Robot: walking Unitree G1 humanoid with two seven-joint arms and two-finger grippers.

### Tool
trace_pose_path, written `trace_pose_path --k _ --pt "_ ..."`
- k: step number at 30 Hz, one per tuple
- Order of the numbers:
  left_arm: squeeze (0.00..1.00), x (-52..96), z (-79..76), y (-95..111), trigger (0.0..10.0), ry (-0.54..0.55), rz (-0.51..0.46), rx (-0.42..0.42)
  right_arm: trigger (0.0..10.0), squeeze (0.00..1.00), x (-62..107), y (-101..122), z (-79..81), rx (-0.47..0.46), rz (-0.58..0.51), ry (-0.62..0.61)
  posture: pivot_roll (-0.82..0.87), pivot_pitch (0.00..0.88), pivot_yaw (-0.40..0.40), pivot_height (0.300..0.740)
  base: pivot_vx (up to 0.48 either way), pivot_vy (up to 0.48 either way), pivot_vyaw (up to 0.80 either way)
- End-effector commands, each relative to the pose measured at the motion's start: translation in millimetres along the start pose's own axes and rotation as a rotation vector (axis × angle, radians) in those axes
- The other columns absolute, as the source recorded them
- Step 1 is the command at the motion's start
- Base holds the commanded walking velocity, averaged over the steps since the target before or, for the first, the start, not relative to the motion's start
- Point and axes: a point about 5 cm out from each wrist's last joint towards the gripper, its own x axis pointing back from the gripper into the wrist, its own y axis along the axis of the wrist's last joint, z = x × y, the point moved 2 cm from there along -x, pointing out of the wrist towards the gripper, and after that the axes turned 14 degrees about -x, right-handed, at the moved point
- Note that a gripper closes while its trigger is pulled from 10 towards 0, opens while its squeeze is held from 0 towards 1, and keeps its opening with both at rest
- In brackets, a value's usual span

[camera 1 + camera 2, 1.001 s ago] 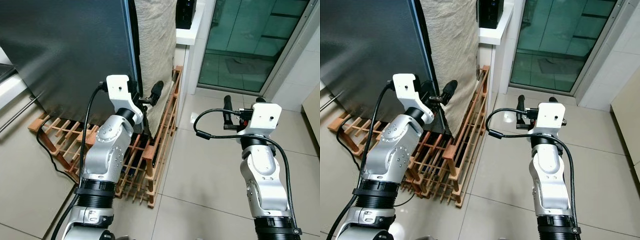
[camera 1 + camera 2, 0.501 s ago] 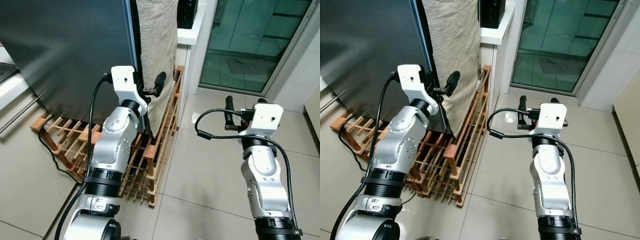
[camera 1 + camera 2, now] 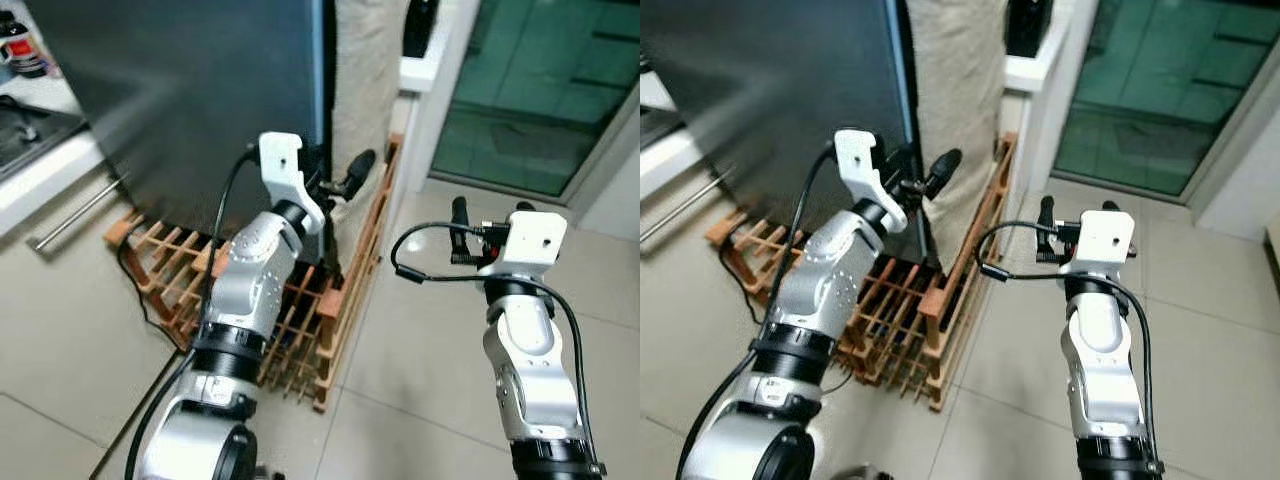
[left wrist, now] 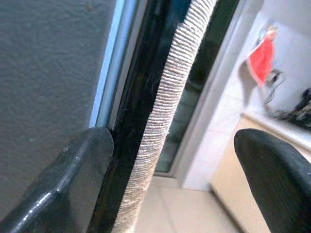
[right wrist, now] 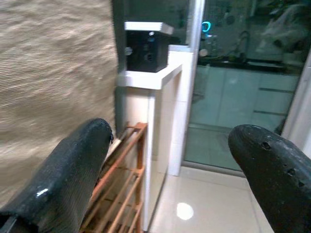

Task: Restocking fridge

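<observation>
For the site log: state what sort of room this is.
Most likely a home kitchen: a tall dark fridge standing on a wooden slatted rack, a stovetop on the counter to the left, tiled floor, and a glass sliding door.

Left hand [image 3: 338,188] raised at right edge of dark fridge side panel, fingers spread, one finger [image 3: 358,166] in front of beige woven cloth [image 3: 362,75] hanging over fridge door. Wooden slatted rack [image 3: 300,320] on tiled floor [image 3: 420,400] beneath fridge. Right hand [image 3: 487,212] held out over floor, fingers apart, toward green glass door [image 3: 540,90]. Black cable [image 3: 135,300] trailing past rack.
</observation>
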Motion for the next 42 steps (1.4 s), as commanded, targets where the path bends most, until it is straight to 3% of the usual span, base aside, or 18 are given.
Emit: trace_pose_path --k 1,2,10,13,17,21,22,23,24,26,28,30,31,34,42 --pt "0.00 -13.5 -46.8 4 10.0 -0.225 -0.030 0.029 10.0 0.01 -2.1 6 1.9 -0.009 -0.019 -0.001 -0.16 0.000 0.052 0.740 0.000 0.000 0.00" --pt "0.00 -14.4 -57.0 10 10.0 -0.286 -0.068 0.071 10.0 0.01 -1.1 6 1.8 -0.009 -0.017 -0.002 -0.17 0.000 0.054 0.740 0.000 0.000 0.00" --pt "0.00 -10.8 -90.8 35 10.0 -0.507 -0.192 0.198 10.0 0.01 12.0 -1 -6.3 -0.002 0.012 -0.030 -0.18 0.004 0.067 0.740 0.000 0.000 0.00" --pt "0.00 -9.0 -93.0 41 10.0 -0.529 -0.210 0.215 10.0 0.01 16.2 -3 -8.7 0.000 0.022 -0.040 -0.19 0.004 0.072 0.740 0.000 0.000 0.00" --pt "0.00 -8.0 -73.9 43 10.0 -0.458 -0.203 0.194 10.0 0.01 20.6 -5 -8.2 -0.006 0.032 -0.031 -0.19 0.000 0.080 0.740 0.000 0.000 0.00" --pt "0.00 -1.0 -41.1 41 10.0 -0.309 -0.159 0.132 10.0 0.01 24.9 -13 -3.1 -0.020 0.093 0.029 -0.19 0.000 0.082 0.740 0.000 0.000 0.00" --pt "0.00 3.7 -20.5 38 10.0 -0.193 -0.127 0.093 10.0 0.01 24.9 -16 4.6 -0.039 0.118 0.077 -0.18 0.000 0.080 0.740 0.000 0.000 0.00" --pt "0.00 7.3 -11.3 38 10.0 -0.146 -0.121 0.084 10.0 0.02 23.8 -17 9.3 -0.053 0.125 0.102 -0.18 0.000 0.078 0.740 0.000 0.000 0.00" --pt "0.00 7.3 -11.3 38 10.0 -0.146 -0.121 0.084 10.0 0.02 23.8 -17 9.3 -0.053 0.125 0.102 -0.18 0.000 0.078 0.740 0.000 0.000 0.00" --pt "0.00 14.1 4.5 38 10.0 -0.055 -0.113 0.072 10.0 0.01 20.5 -15 18.7 -0.074 0.129 0.152 -0.17 0.000 0.074 0.740 0.000 0.000 0.00" --pt "0.00 26.0 21.1 44 10.0 0.058 -0.133 -0.027 10.0 0.02 14.2 -10 34.1 -0.097 0.124 0.234 -0.15 0.000 0.064 0.740 0.000 0.000 0.00" --pt "0.00 30.5 26.5 46 10.0 0.098 -0.138 -0.048 10.0 0.01 11.7 -8 39.0 -0.105 0.120 0.259 -0.15 0.000 0.064 0.740 0.000 0.000 0.00" --pt "0.00 38.3 36.4 50 10.0 0.186 -0.150 -0.100 10.0 0.01 6.4 -4 45.6 -0.118 0.118 0.293 -0.13 0.000 0.059 0.740 0.000 0.000 0.00" --pt "0.00 51.2 49.5 56 10.0 0.300 -0.159 -0.126 10.0 0.02 -2.9 0 56.4 -0.123 0.112 0.348 -0.11 0.000 0.059 0.740 0.000 0.000 0.00" --pt "0.00 76.7 65.5 65 10.0 0.419 -0.156 -0.173 10.0 0.01 -25.8 6 77.1 -0.138 0.100 0.434 -0.06 0.000 0.064 0.740 0.000 0.000 0.00"
